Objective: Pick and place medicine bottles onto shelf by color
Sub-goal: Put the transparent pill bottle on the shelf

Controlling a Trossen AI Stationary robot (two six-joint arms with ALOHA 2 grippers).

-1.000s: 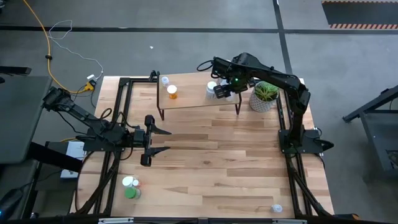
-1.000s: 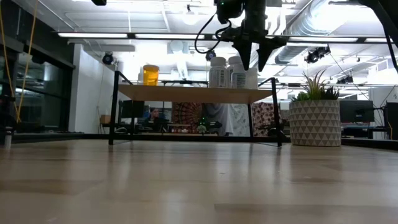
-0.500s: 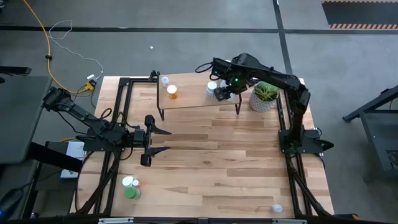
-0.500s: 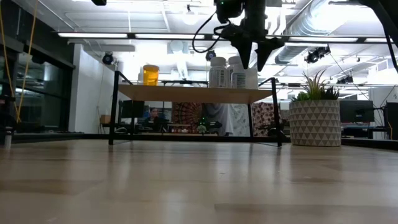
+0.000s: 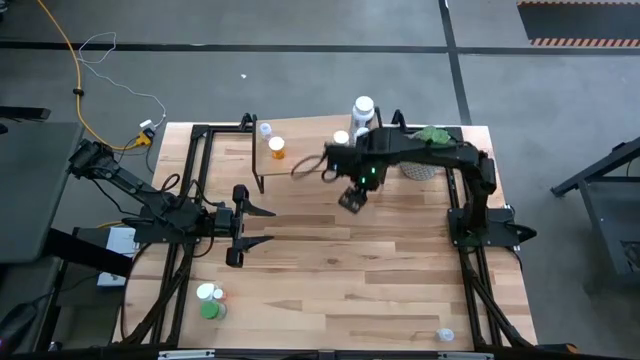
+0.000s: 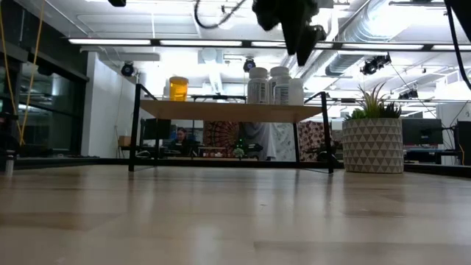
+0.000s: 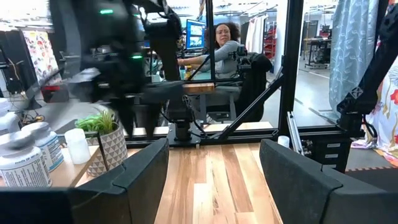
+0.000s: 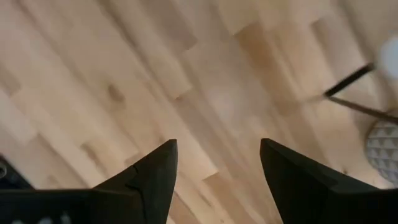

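From above, you are seeing the right tool (image 5: 352, 199) hanging over the bare wood in the upper middle of the frame, just in front of the shelf (image 5: 305, 160), with its arm lying across the shelf's right end and covering part of it. The right wrist view is giving you what the overhead cannot: both dark fingers (image 8: 152, 177) are standing apart with only planks between them, so that tool is carrying nothing. The left tool (image 5: 252, 226) is waiting at centre left of the surface (image 5: 380, 280), its fingers spread wide and empty, as its own wrist view confirms. In the overhead view, an orange bottle (image 5: 277, 148) is standing near the shelf's left end, a white bottle (image 5: 363, 110) is showing at upper centre beside the arm, and a green bottle (image 5: 209, 309) with a white-capped bottle (image 5: 206, 293) touching it is sitting at the lower left of the surface. The low view is showing you the shelf top from the side, where two white bottles (image 6: 258, 85) are standing close together at upper centre and the orange one (image 6: 178, 88) is well apart at upper left. That view also has the potted plant (image 6: 372, 140) at right and a person (image 6: 182, 137) seated far behind.
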